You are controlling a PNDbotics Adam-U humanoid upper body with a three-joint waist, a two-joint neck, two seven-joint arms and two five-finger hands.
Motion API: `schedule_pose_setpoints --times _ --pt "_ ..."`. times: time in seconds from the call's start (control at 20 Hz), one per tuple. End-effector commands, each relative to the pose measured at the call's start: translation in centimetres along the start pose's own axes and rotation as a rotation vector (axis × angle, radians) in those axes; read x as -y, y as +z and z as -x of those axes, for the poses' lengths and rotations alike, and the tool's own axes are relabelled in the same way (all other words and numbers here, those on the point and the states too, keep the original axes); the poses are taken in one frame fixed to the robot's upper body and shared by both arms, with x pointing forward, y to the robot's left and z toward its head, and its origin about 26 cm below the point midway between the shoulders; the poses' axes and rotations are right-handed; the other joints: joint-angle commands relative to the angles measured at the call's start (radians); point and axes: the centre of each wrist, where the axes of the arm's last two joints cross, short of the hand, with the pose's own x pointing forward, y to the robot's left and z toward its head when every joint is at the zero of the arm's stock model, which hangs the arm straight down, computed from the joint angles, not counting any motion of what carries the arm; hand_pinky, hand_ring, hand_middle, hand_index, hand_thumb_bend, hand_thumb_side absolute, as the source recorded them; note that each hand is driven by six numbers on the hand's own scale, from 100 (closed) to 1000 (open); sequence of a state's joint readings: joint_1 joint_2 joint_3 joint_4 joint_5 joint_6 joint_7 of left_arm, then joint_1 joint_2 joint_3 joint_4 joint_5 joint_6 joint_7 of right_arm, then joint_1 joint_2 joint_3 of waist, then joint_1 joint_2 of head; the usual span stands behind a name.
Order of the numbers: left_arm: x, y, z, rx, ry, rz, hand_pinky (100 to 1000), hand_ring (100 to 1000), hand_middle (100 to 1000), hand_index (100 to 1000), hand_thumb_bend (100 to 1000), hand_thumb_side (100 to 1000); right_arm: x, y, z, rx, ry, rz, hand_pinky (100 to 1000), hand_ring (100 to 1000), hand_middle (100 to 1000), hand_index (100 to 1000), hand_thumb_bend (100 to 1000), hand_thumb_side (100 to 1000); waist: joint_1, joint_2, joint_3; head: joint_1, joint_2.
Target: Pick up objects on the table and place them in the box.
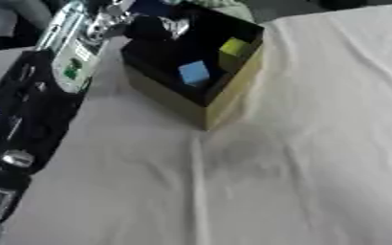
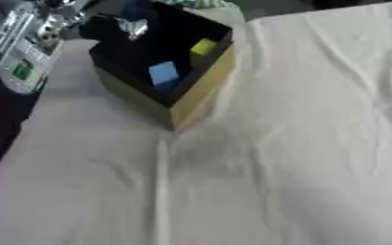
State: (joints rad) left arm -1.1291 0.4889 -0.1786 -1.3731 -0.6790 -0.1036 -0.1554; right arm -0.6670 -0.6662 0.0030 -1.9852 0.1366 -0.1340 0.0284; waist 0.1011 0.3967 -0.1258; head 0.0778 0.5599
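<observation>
Over the far left corner of the box (image 1: 224,103), the left hand (image 1: 153,26) reaches in from the upper left, a dark shape with a silvery glint at its tip; its fingers are too blurred and dark against the box's black inside to tell whether they are spread or curled, or whether they hold anything. Behind it the left arm (image 1: 40,100) runs down the left edge of the view, black with silver joints and a pale panel bearing a green mark. The box is open at the top, with yellowish outer walls and a black lining, and stands turned so that one corner points toward the camera. Inside it lie a blue block (image 1: 193,72) near the middle and a yellow block (image 1: 235,48) against the right wall, apart from each other. The box rests on a table covered with a creased white cloth (image 1: 316,158).
</observation>
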Motion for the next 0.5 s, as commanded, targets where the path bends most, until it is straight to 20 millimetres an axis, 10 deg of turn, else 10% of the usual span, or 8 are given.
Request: schedule_pose_setpoints --times 0.05,0.5 --pt "-4.6 2.1 -1.4 0.057 0.024 -0.142 718 785 768 784 201 562 1.0 -0.2 -0.4 0.016 0.038 0.013 840 863 734 797 100 654 -0.010 -0.034 0.009 -0.017 0.012" --pt "-6.6 10.2 -4.3 0.074 0.182 -0.281 706 768 767 779 100 630 1.0 0.2 -0.2 0.007 0.031 0.032 840 862 734 797 100 646 -0.023 -0.059 0.037 -0.054 0.045"
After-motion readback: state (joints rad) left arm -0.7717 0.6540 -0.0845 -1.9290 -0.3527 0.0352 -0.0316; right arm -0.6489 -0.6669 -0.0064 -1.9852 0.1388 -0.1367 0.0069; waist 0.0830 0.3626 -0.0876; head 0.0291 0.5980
